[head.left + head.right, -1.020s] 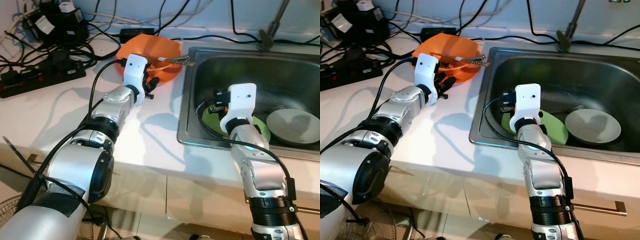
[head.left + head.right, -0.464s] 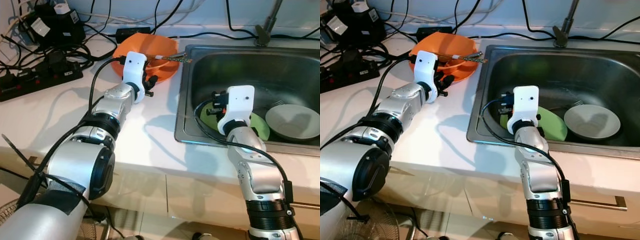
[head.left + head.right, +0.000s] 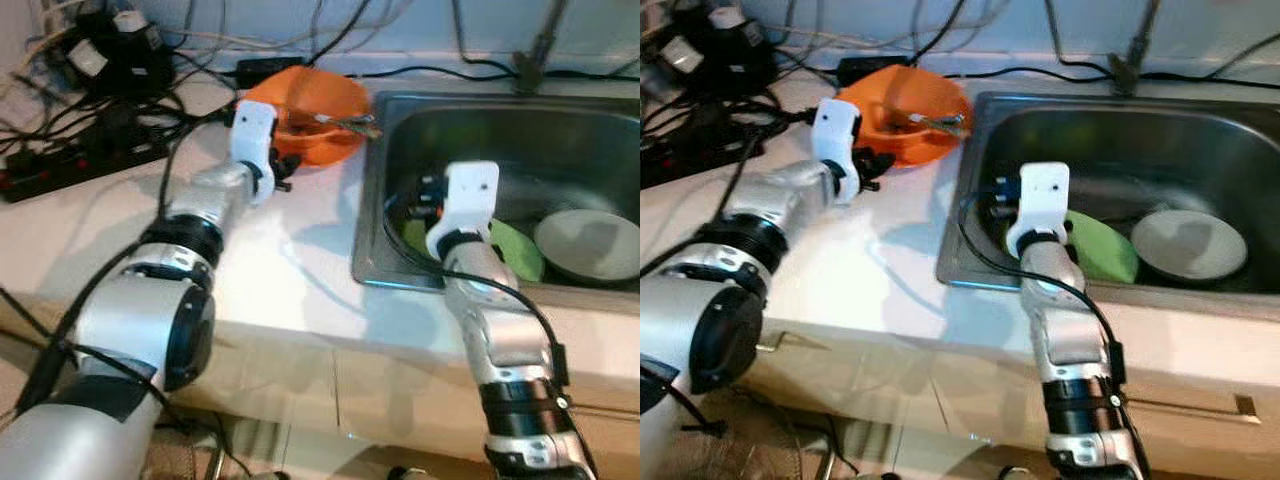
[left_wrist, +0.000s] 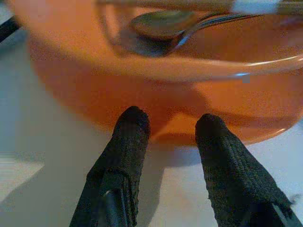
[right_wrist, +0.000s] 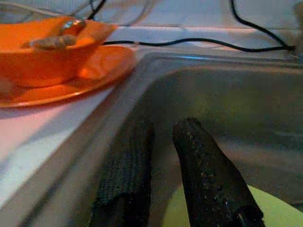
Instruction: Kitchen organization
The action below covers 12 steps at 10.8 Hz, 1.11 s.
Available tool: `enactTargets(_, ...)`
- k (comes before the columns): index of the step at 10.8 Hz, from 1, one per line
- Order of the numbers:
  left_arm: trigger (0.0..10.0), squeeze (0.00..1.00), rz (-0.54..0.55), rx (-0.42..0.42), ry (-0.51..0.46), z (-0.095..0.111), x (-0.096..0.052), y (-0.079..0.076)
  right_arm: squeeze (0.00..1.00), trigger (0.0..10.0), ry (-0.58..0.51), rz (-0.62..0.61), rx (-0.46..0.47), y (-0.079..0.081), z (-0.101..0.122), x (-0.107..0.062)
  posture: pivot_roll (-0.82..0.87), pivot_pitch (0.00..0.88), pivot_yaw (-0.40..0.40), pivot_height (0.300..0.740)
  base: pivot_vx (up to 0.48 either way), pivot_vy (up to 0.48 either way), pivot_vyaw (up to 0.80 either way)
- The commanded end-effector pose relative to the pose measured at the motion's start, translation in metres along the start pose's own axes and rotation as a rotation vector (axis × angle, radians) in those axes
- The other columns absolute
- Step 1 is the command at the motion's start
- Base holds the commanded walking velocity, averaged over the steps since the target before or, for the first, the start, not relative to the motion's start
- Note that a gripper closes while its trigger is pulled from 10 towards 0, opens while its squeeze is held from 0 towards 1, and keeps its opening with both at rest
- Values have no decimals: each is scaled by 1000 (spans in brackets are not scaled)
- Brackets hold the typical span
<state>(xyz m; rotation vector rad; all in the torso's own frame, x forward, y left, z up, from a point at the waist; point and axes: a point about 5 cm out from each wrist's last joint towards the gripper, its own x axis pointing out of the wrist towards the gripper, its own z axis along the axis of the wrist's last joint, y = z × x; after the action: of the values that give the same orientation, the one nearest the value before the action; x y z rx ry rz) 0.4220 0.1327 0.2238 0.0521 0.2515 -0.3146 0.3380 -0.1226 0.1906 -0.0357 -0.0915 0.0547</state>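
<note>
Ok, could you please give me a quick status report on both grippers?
Left gripper open, empty, at orange bowl; spoon inside. Right gripper open, empty, inside sink above green plate. Nothing blocking.

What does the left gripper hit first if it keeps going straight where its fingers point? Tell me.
Most likely the orange bowl. The left gripper, fingers open, points at its outer wall just above the white counter, close in front. The spoon lies inside, above that line.

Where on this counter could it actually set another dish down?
The bare white countertop between the orange bowl and the steel sink's rim. The far left corner is crowded with black power strips and cables; a green plate and grey plate fill the sink floor.
</note>
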Motion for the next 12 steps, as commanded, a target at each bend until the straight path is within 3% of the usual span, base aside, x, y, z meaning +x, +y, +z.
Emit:
enactTargets(1,10000,0,7,-18,21,3,-3,8,0,10000,-9,10,11,4,1,3,60,60,122,740,0,0,0)
enactTargets(4,10000,0,-30,-42,10,14,-7,10,0,10000,-25,13,12,5,2,10,88,39,116,740,0,0,0)
enactTargets(6,10000,0,-25,21,-98,22,-11,12,0,10000,-18,18,13,6,-4,11,105,37,107,740,0,0,0)
enactTargets(7,10000,0,-39,15,-104,20,-10,10,0,10000,-18,20,12,6,-4,12,102,39,108,740,0,0,0)
enactTargets(11,10000,0,-151,0,-97,12,-1,-20,0,10000,-32,0,3,0,-4,9,63,60,124,740,0,0,0)
enactTargets(12,10000,0,-187,-8,-92,10,4,-35,0,10000,-30,-7,-2,-1,-5,6,49,69,125,740,0,0,0)
